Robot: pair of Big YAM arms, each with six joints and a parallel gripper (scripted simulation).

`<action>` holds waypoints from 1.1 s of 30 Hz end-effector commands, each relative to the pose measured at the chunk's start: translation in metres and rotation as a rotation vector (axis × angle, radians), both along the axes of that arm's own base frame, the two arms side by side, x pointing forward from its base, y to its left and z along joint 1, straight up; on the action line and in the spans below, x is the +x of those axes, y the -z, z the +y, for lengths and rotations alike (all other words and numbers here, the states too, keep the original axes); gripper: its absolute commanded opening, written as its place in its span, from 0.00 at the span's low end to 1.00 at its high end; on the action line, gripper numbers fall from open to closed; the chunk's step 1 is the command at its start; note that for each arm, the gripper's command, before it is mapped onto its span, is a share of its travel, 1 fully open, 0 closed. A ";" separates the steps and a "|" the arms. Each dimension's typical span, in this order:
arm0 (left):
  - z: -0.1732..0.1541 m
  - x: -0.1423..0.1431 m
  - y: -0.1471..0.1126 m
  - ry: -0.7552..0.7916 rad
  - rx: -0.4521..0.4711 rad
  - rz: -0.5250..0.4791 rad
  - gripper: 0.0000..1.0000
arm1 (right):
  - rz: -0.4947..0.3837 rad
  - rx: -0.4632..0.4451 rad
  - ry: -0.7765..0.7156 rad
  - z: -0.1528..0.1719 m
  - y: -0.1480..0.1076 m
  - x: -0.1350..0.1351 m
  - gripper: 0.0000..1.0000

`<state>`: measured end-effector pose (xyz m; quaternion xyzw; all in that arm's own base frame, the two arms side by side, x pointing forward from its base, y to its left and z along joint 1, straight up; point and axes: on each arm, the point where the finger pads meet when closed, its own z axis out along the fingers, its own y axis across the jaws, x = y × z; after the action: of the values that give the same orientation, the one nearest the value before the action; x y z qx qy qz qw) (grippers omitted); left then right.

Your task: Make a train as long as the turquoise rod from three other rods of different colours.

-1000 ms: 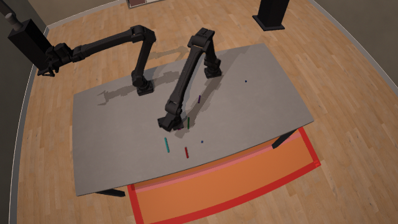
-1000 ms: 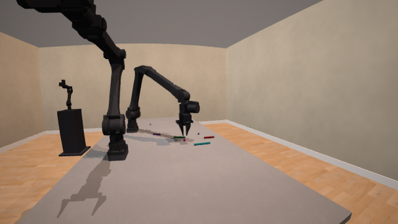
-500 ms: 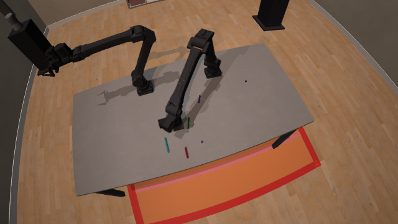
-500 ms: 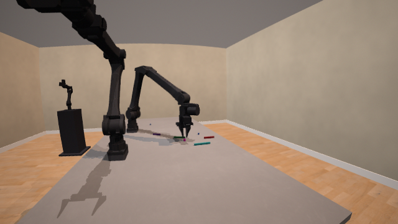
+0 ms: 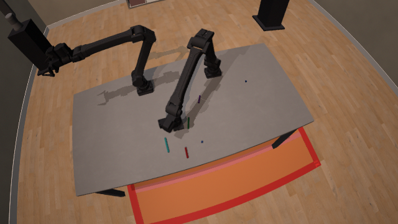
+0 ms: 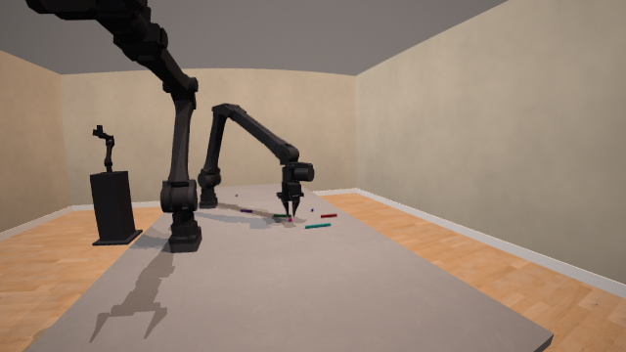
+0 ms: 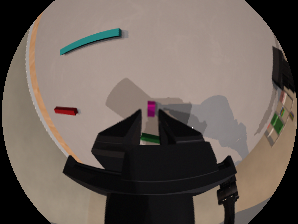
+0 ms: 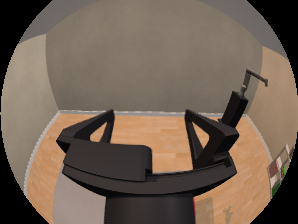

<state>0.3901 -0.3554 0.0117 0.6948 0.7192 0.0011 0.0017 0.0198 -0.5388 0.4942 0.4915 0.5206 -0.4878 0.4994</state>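
Left gripper low at the magenta rod, nothing clamped; rods lie apart

Top view: The left gripper [image 5: 178,127] [image 6: 291,215] [image 7: 150,111] is low over the table [image 5: 109,149] [image 6: 303,288] [image 7: 200,55] [image 8: 75,197], near the green rod [image 5: 188,122] [image 6: 282,215] [image 7: 150,138]. The turquoise rod [image 5: 166,145] [image 6: 318,226] [image 7: 91,41] and red rod [image 5: 186,152] [image 6: 329,215] [image 7: 65,111] lie apart. One blue rod [image 5: 202,142] [image 6: 312,210] is near the red; another blue rod [image 5: 245,81] [image 6: 237,196] lies well apart, beyond the purple rod [image 5: 199,99] [image 6: 245,211]. The right gripper [image 5: 46,74] [image 8: 149,113] is out past the table's edge.

Exterior view: The left gripper points down, the magenta rod [image 6: 290,220] [image 7: 151,108] by its tips. All rods in sight lie separately on the table.

Left wrist view: The fingers stand slightly apart, holding nothing; the magenta rod shows at the gap between their tips.

Right wrist view: The right gripper's fingers are spread wide, with nothing between them.
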 end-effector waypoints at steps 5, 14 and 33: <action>-0.002 -0.002 0.005 0.022 -0.004 0.002 0.23 | -0.018 -0.025 0.009 -0.006 -0.006 -0.003 1.00; -0.002 -0.002 0.005 0.022 -0.004 0.002 0.23 | -0.018 -0.025 0.009 -0.006 -0.006 -0.003 1.00; -0.002 0.000 0.001 0.020 -0.011 -0.006 0.23 | -0.018 -0.025 0.009 -0.006 -0.006 -0.003 1.00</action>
<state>0.3905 -0.3557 0.0116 0.6949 0.7191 0.0011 0.0028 0.0198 -0.5388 0.4942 0.4915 0.5206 -0.4878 0.4994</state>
